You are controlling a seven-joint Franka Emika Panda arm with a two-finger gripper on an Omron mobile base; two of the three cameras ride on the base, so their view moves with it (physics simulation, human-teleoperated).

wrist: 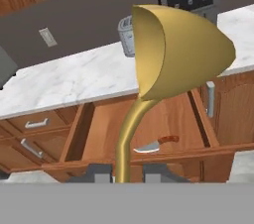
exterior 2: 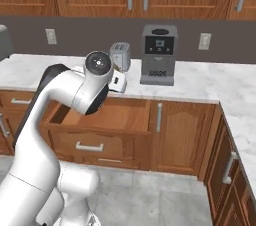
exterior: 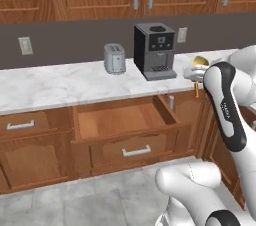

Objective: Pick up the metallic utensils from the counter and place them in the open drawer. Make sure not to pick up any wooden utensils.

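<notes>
As seen along the hand, pincer (wrist: pixel 128 171) clamped tight on the thin stem of a shiny gold spoon (wrist: pixel 173 52), dark fingertips (wrist: pixel 99 172) pressed to either side of the handle low in the hand view. Spoon upright in the grip, its deep rounded bowl polished and smooth, the slim handle curving down from bowl to fingers. Below and beyond, the open drawer (wrist: pixel 149 124) pulled out from a brown wooden cabinet stack, wide and shallow, its inside a lighter, plain wood. Already lying on the drawer floor near the front edge, a small grey-bladed utensil (wrist: pixel 155 143) with a reddish-brown handle, blade pointed and flat. Behind, a long white marble counter (exterior: pixel 60 87) streaked with grey veins, glossy on top, over panelled brown fronts fitted with silver bar handles. Standing on the marble, a boxy dark coffee machine (exterior: pixel 154 50) and, just beside it, a small rounded silver toaster (exterior: pixel 114 58). From the left base view, the gold bowl glimpsed above the white arm at the counter's right end, held over the cabinet edge just right of the drawer. Grey wall with pale outlet plates and wooden upper cabinets above; grey tiled floor below.
</notes>
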